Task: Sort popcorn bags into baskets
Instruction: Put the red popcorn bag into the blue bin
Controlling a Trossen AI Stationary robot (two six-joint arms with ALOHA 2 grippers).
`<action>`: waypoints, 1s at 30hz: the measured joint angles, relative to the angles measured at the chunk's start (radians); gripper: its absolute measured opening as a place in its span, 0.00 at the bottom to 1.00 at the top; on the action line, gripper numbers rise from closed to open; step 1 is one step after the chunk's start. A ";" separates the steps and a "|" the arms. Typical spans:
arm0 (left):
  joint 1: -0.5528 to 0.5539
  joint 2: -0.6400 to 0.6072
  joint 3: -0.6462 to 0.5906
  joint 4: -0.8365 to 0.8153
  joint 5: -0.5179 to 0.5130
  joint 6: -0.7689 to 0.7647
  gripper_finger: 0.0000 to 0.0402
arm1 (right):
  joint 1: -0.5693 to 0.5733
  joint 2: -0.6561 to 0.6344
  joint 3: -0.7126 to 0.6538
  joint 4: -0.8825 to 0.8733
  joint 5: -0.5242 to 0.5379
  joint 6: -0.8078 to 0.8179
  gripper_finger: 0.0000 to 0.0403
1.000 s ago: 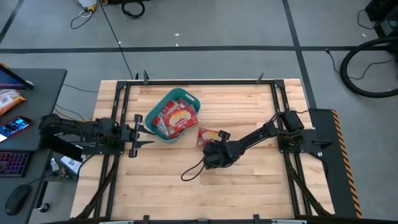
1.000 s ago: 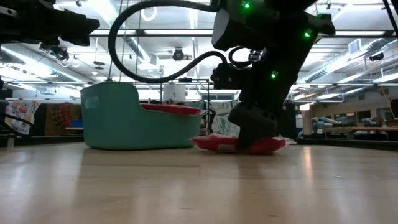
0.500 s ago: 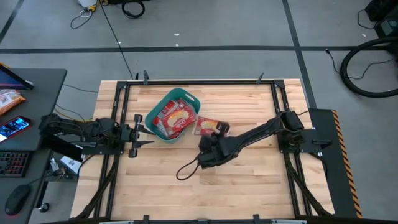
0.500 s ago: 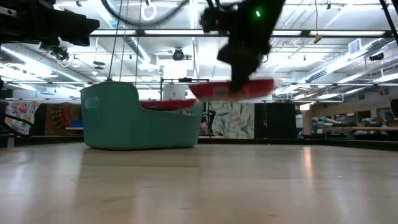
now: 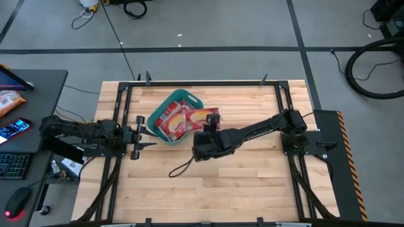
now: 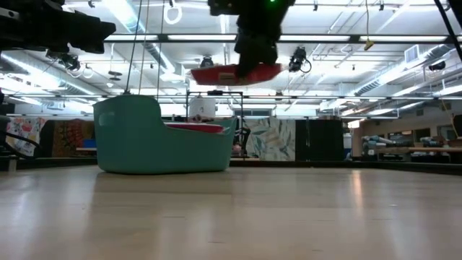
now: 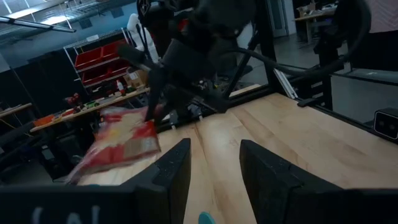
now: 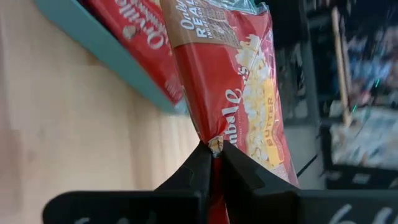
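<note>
The teal basket (image 5: 165,115) stands at the table's far left with several red popcorn bags (image 5: 177,121) lying flat inside it; in the low view the basket (image 6: 155,137) rests on its base. My right gripper (image 5: 210,125) is shut on one more red popcorn bag (image 5: 203,116), high over the basket's right rim. That bag (image 6: 234,74) shows roughly level in the low view. My left gripper (image 5: 141,131) waits open and level just left of the basket. My right gripper pinches the bag's crimped edge (image 8: 215,145) between its two fingertips (image 8: 200,163), partway along one side. The fingers slant down from the table's right side. The bag (image 8: 239,81) extends out beyond the fingertips, lifted clear of the table and above the basket's rim (image 8: 106,53).
A black cable (image 5: 181,168) loops from my right arm over the middle of the table. Bare wood (image 5: 252,183) lies toward the near edge. Left of the table, a desk (image 5: 38,82) holds a phone, a keyboard and an orange snack packet (image 5: 9,101).
My right gripper has risen from the table and gone left toward the basket, rolling its wrist as it went. The bag has come up with it: it lay flat on the wood right of the basket and now hangs clear above the basket's right rim.
</note>
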 joint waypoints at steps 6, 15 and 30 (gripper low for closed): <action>0.000 0.000 0.000 0.000 0.000 -0.007 0.35 | -0.091 0.000 0.000 0.211 -0.099 -0.344 0.08; 0.000 0.000 0.000 0.000 0.000 -0.007 0.35 | -0.245 -0.001 -0.051 0.535 -0.375 -0.745 0.08; 0.000 0.000 0.000 0.000 0.000 -0.008 0.35 | -0.414 -0.001 -0.256 0.893 -0.704 -0.846 0.20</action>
